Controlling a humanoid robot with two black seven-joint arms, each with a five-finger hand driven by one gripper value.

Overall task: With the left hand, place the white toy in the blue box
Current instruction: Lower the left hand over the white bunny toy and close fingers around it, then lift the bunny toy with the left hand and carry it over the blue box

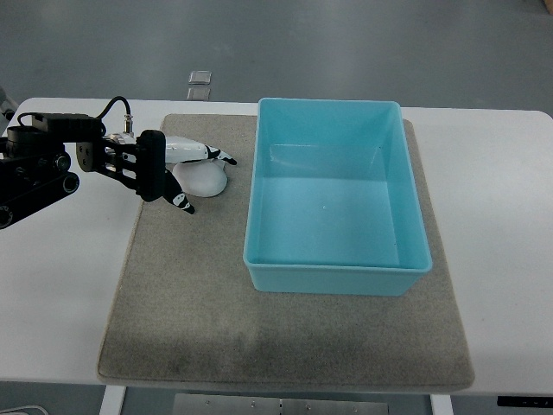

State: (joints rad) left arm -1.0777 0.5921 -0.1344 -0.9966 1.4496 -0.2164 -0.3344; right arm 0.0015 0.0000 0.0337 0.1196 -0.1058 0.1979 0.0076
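Observation:
A rounded white toy (207, 180) lies on the grey mat (190, 303), just left of the light blue box (337, 275). The box is an open rectangular bin with nothing inside it. My left hand (207, 182) reaches in from the left edge on a black arm. Its white, black-tipped fingers (218, 156) stretch over the far side of the toy, while the thumb (182, 201) points down at the toy's near left. They straddle the toy without closing on it, and the toy rests on the mat. The right arm does not show.
The mat covers the middle of a white table (492, 190), with the box on the mat's right half. Two small grey squares (200, 84) lie on the floor beyond the table's far edge. A black cable (117, 104) loops above the left wrist.

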